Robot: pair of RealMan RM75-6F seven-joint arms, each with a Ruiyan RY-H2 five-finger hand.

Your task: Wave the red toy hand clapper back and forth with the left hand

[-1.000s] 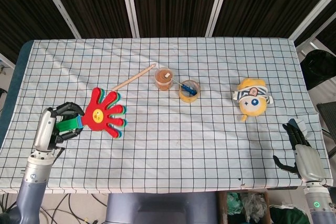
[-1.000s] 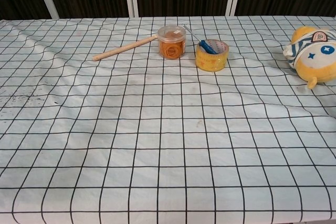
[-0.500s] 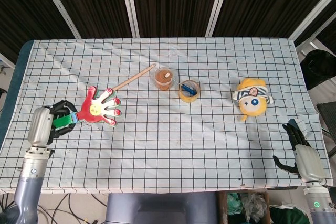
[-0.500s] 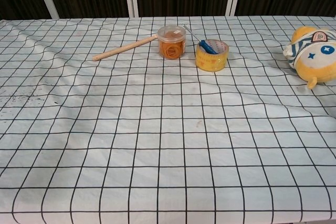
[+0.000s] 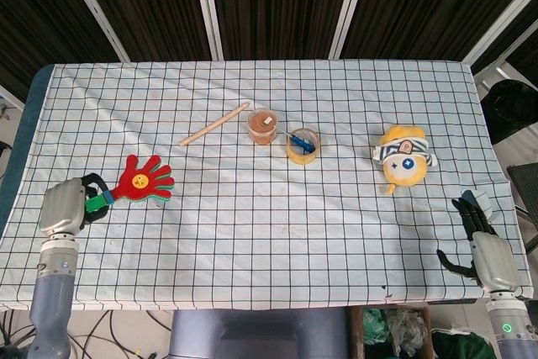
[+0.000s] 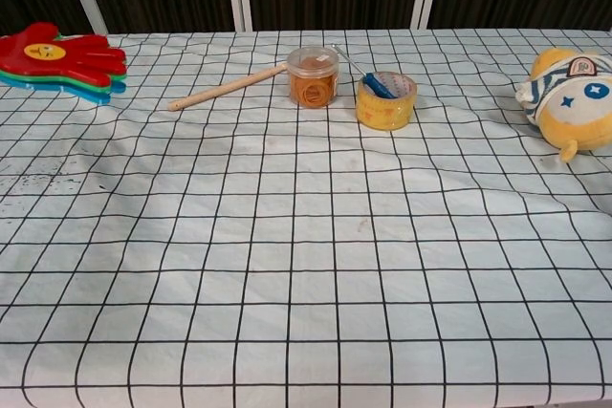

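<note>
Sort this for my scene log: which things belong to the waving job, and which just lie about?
In the job: red plastic hand-shaped toy clapper; left hand holding its handle.

Lying about: wooden stick; clear round tub; yellow tape roll; yellow plush toy; right hand.

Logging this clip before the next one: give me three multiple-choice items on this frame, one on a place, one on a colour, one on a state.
1. Where does the thin wooden stick lie?
A. Left of the clear jar of orange bands
B. Right of the yellow plush toy
C. Inside the yellow tape roll

2. What colour is the top layer of the hand-shaped toy clapper?
A. Blue
B. Red
C. Yellow

3. What is the left hand doing?
A. Resting flat on the checked tablecloth, holding nothing
B. Pinching the wooden stick
C. Gripping the clapper's green handle

Answers: 1 A, the head view shows the stick running leftward from the jar. 2 B, both views show a red top over green and blue layers. 3 C, the fingers wrap the handle at the table's left edge.
</note>
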